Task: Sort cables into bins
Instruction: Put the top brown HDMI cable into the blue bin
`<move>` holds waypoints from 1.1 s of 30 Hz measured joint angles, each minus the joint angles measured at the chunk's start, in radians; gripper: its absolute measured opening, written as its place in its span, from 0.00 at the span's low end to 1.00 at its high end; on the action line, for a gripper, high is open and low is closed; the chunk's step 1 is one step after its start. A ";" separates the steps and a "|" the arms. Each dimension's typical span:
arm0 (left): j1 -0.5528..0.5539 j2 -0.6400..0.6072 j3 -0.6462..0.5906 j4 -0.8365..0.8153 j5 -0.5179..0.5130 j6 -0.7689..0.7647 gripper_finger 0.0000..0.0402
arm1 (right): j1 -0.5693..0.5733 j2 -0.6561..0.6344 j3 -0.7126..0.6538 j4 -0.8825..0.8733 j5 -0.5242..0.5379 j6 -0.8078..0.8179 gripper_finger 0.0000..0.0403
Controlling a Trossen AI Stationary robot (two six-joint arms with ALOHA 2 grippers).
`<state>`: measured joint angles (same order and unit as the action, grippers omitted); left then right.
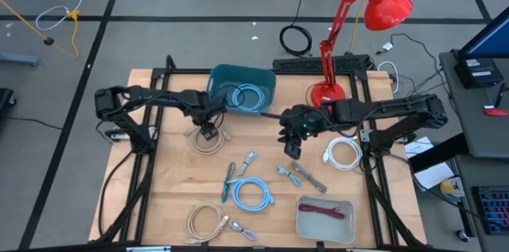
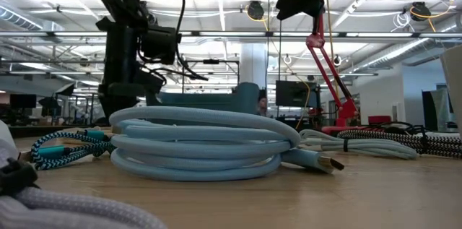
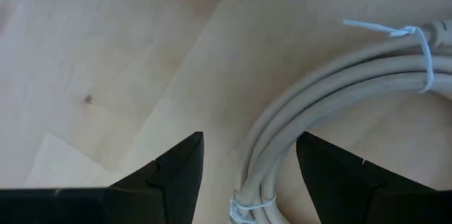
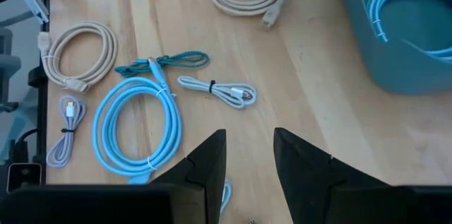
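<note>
On the wooden worktop (image 1: 171,196), the left gripper (image 1: 208,131) hangs low over a beige coil (image 1: 208,141), its fingers spread wide; in the left wrist view the strands of that coil (image 3: 332,104) run up between the two fingers without a firm grip. Near the front left corner lies a second beige coil (image 1: 203,222), with a small grey bundle (image 1: 240,229) just beside it. Behind the left gripper stands the dark teal bin (image 1: 225,79), holding a light blue coil (image 1: 250,96). Toward the middle lie a short teal piece (image 1: 229,180), a small grey piece (image 1: 250,160) and a loose light blue coil (image 1: 252,194). The right gripper (image 1: 292,148) is raised above bare wood, jaws partly apart and holding nothing. In front of it, two more short pieces (image 1: 304,175) lie together, probably grey. The pale grey tray (image 1: 324,231) near the front edge holds maroon cable (image 1: 326,211). A white coil (image 1: 344,153) rests near the right edge, beside the red lamp (image 1: 374,13).
</note>
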<state>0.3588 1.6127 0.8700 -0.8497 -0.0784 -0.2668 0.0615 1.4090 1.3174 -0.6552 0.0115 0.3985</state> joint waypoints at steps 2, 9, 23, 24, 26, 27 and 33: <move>0.002 0.001 0.000 0.000 0.000 0.006 0.57 | 0.007 0.000 0.000 0.000 0.014 0.009 0.27; 0.003 0.006 0.000 0.015 0.031 0.000 0.53 | 0.027 0.000 0.000 0.000 0.015 0.013 0.27; -0.001 0.029 -0.001 -0.023 0.052 -0.032 0.10 | 0.029 0.000 0.000 0.000 0.015 0.020 0.27; -0.001 0.028 -0.002 -0.032 0.051 -0.034 0.10 | 0.029 0.000 0.000 0.000 0.015 0.020 0.27; -0.001 0.023 -0.003 -0.039 0.051 -0.050 0.10 | 0.029 0.000 0.000 0.000 0.015 0.019 0.27; -0.001 0.017 -0.003 -0.047 0.051 -0.059 0.10 | 0.029 0.000 0.000 0.000 0.015 0.019 0.27; -0.023 -0.058 -0.003 -0.098 0.054 -0.093 0.11 | 0.028 0.000 0.000 0.000 0.015 0.012 0.27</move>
<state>0.3363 1.5547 0.8669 -0.9481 -0.0247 -0.3599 0.0898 1.4090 1.3174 -0.6552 0.0261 0.4108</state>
